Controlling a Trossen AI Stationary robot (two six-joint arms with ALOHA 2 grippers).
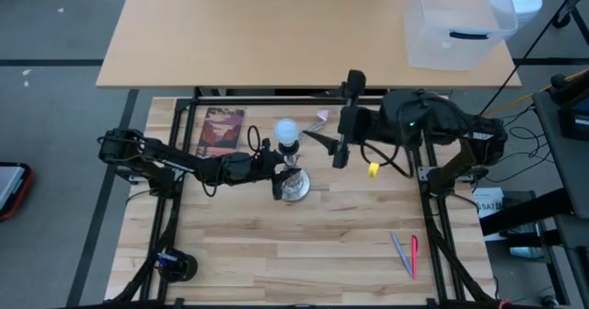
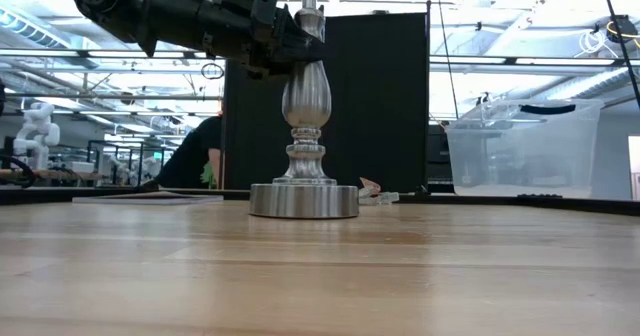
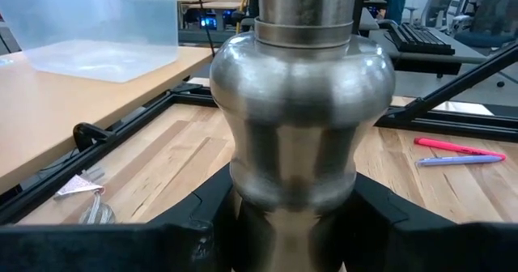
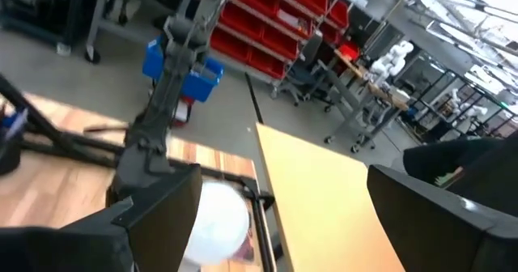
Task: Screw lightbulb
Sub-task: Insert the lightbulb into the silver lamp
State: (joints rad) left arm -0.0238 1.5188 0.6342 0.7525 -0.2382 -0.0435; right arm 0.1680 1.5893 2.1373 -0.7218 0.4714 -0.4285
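Table's near half is wide open, just two pens [image 1: 406,254] near right. The middle's crowded: left gripper [image 1: 273,166] clamps the stand [image 1: 294,186], right gripper [image 1: 339,149] hangs just right of the bulb [image 1: 287,131].

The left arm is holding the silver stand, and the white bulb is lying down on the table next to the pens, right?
Not quite. The left end effector does hold the silver stand, but the white bulb sits on top of the stand, far from the pens. The high view shows it.
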